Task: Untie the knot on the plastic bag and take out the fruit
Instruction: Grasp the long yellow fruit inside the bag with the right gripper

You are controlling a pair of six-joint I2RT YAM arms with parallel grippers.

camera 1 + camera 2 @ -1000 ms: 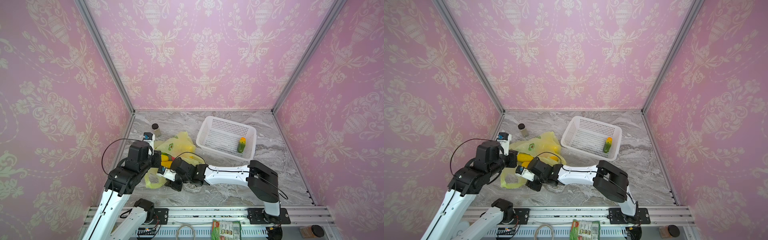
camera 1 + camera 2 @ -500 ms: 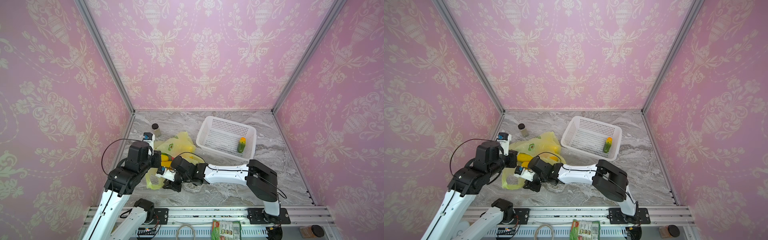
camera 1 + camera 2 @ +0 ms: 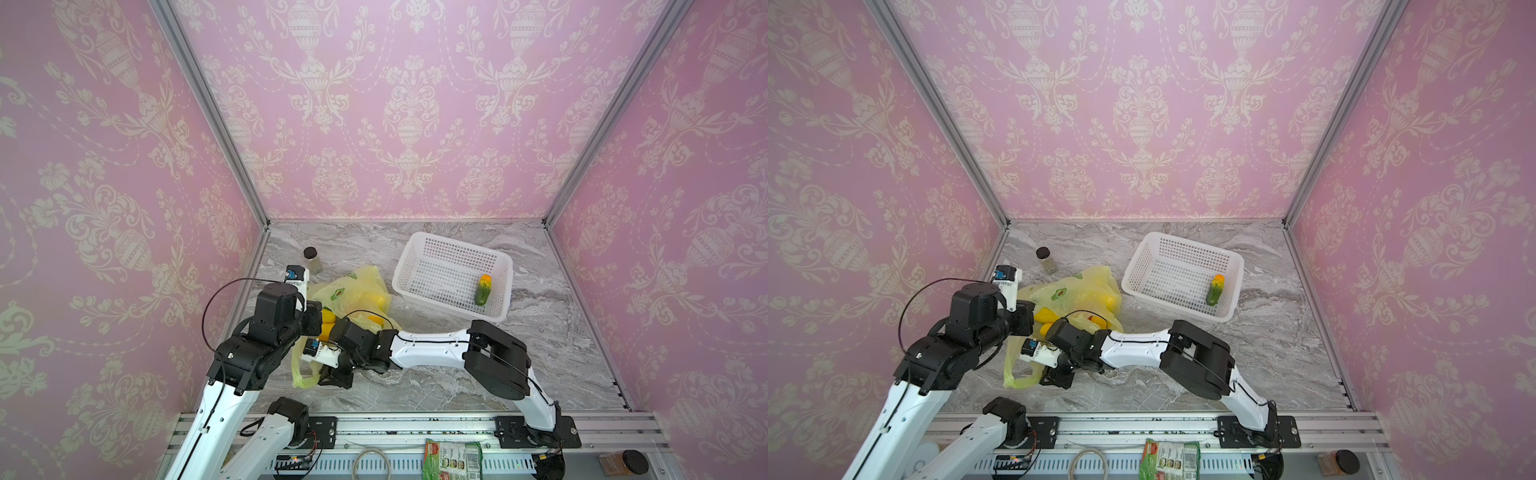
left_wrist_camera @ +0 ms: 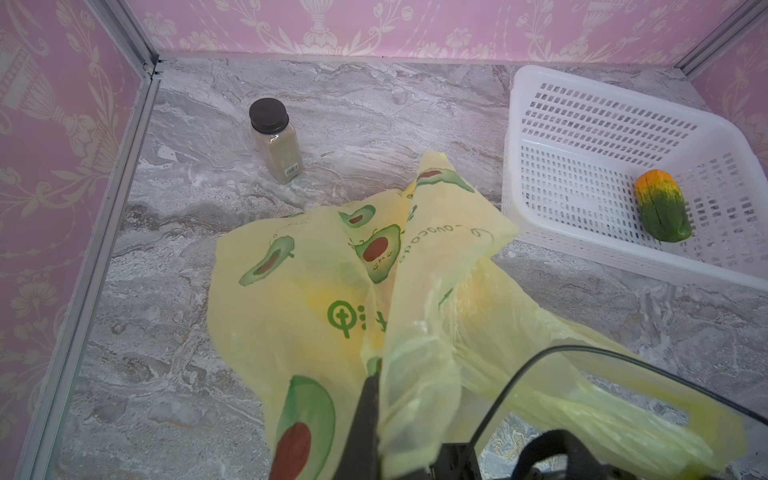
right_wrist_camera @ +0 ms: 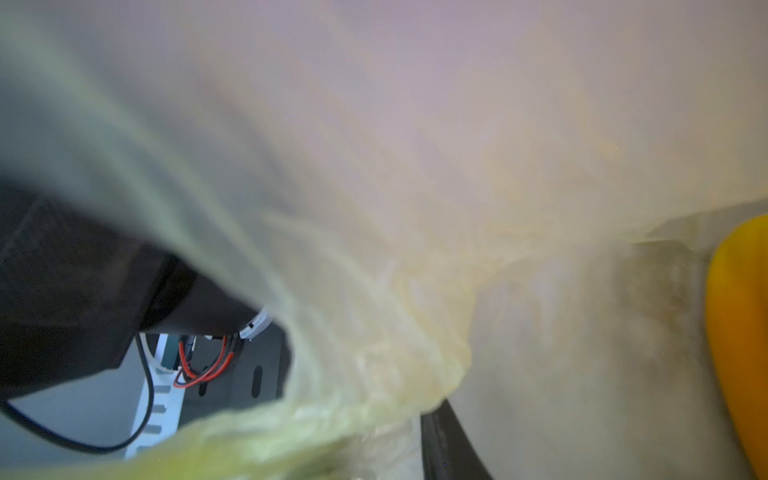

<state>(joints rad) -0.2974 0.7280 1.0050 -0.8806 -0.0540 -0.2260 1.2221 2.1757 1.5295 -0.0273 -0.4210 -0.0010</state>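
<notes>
- plastic bag [image 3: 353, 289] [image 3: 1075, 293] [image 4: 316, 291]: thin yellow-green film w/ avocado prints, crumpled on the grey marble table [image 3: 540, 353]. It lies front-left, just beside the near-left corner of the white perforated basket [image 3: 453, 241] [image 3: 1187, 240] [image 4: 512, 166].
- left end effector [image 4: 374, 365]: pressed together, pinching a fold of bag film. The film rises in a ridge from its tip and drapes over the one dark finger on show.
- right end effector [image 3: 334, 376] [image 3: 1054, 376]: low at the table, reaching across to the left side, just beside the bag's handle loop [image 3: 302, 372] [image 3: 1017, 376] at the front.
- Spread or pressed together: can't tell. The right wrist view is blurred and full of film [image 5: 374, 311]. Only one dark finger [image 5: 449, 440] shows, w/ bunched film against it. Can't tell if that film is pinched.
- knot: can't make it out in any view. The left wrist view shows an open handle loop [image 4: 602, 415] lying flat.
- fruit: green-orange piece [image 3: 483, 289] [image 3: 1215, 289] [image 4: 663, 205] lies alone in the basket, near its right end wall.
- Yellow pieces [image 3: 328, 322] [image 3: 1044, 318] sit at the bag's edge btwn the two wrists. Another yellow-orange one [image 3: 376, 320] is just behind the right wrist. More yellow shows through the film [image 3: 374, 299].
- One yellow-orange piece [image 5: 739, 332] is at the edge of the right wrist view.
- spice jar [image 3: 312, 259] [image 3: 1046, 259] [image 4: 276, 141]: dark cap, upright, behind the bag near the left wall, apart from the bag.
</notes>
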